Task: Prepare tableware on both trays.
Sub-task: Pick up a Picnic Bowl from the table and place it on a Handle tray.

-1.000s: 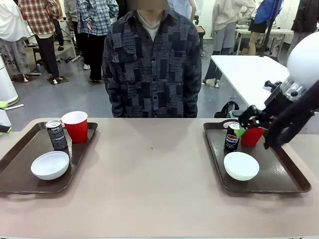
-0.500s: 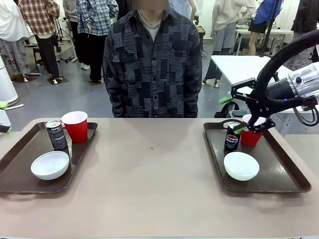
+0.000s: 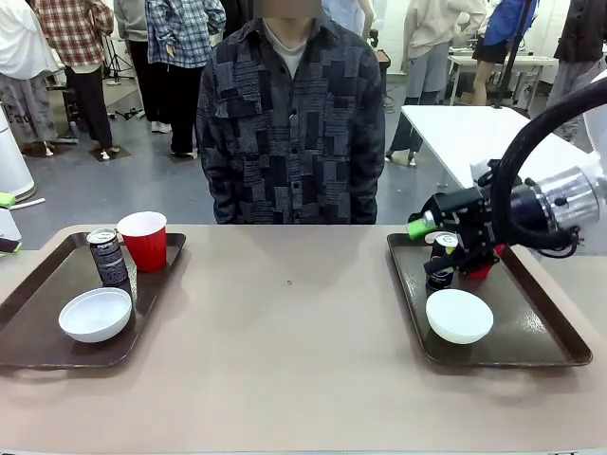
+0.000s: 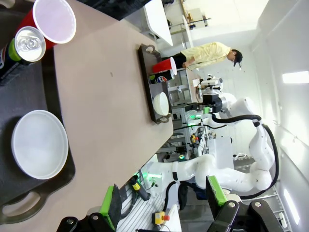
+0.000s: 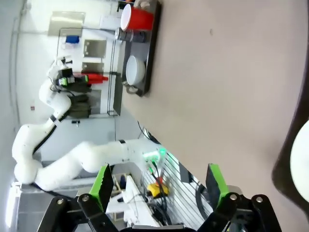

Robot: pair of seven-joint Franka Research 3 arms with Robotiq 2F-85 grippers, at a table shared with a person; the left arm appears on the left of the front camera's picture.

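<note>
1. Where things lie: in the front view one large dark brown rectangular plastic tray point(image 3: 38, 322) sits at the lower left of the frame and its match, the right-hand tray point(image 3: 531, 346), at the lower right, both on the beige counter point(image 3: 285, 351).
2. Count, left-hand tray: one small white round bowl point(image 3: 95, 314), one red plastic cup with a pale inside point(image 3: 144, 240), one black-green can point(image 3: 108, 256). The can stands just beside the cup, the bowl nearer us.
3. Count, right-hand tray: one white bowl point(image 3: 459, 315), one dark blue Pepsi can point(image 3: 440, 263) and one red cup point(image 3: 480, 269), the last two partly hidden behind the right gripper point(image 3: 429, 248).
4. That makes two trays, two bowls, two cups and two cans; we judge both settings complete or nearly so.
5. Fingers: the right gripper's fingers stand wide apart and hold nothing, just in front of the Pepsi can. In its wrist view the left gripper point(image 4: 164, 205) also has its fingers wide and empty, above the left-hand tray's near end.
6. What could go wrong: the right gripper hangs close to the Pepsi can and cup, so we fear a sideways or low move would knock either over or push it against the bowl.
7. A person point(image 3: 289, 114) stands at the far side, in the upper middle of the frame; we cannot see the hands.
</note>
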